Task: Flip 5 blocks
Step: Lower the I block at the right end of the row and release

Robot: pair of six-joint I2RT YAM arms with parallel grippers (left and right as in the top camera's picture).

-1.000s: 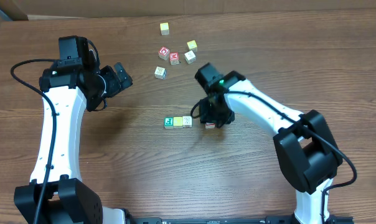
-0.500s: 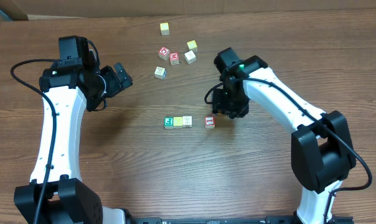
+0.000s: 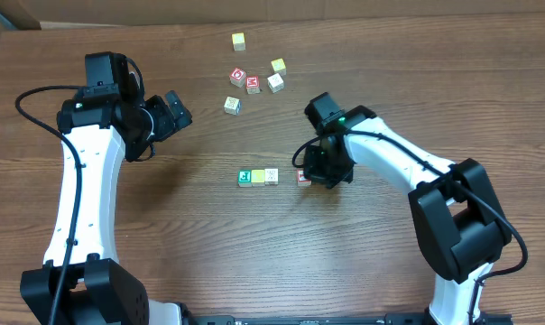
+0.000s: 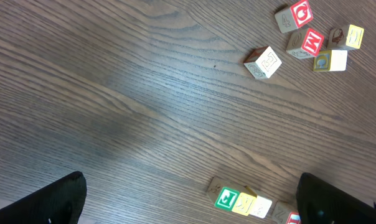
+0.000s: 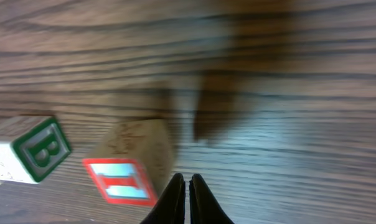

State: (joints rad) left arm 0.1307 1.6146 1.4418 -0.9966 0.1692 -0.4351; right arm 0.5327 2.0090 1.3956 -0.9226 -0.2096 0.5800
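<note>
The right gripper (image 3: 311, 173) is down at the table (image 3: 209, 253) with its two fingers pressed together, nothing between them. In the right wrist view the closed tips (image 5: 187, 190) sit just beside the right edge of the red-framed I block (image 5: 127, 171); whether they touch it I cannot tell. That block (image 3: 302, 177) stands at the right end of a short line near the middle of the table. To its left, after a small gap, come the cream block (image 3: 271, 176), the yellow block (image 3: 258, 177) and the green block (image 3: 244, 178), these three side by side in a row. The whitish block (image 3: 233, 105) with blue markings lies well apart, farther up the table, near the Q cube (image 3: 238, 77) and the M cube (image 3: 253, 85). A lone pale-yellow cube (image 3: 239, 41) sits beyond those. The left gripper (image 3: 175, 108) hangs above the left part of the table, well away from every block, its fingers (image 4: 48, 202) spread wide and holding nothing
</note>
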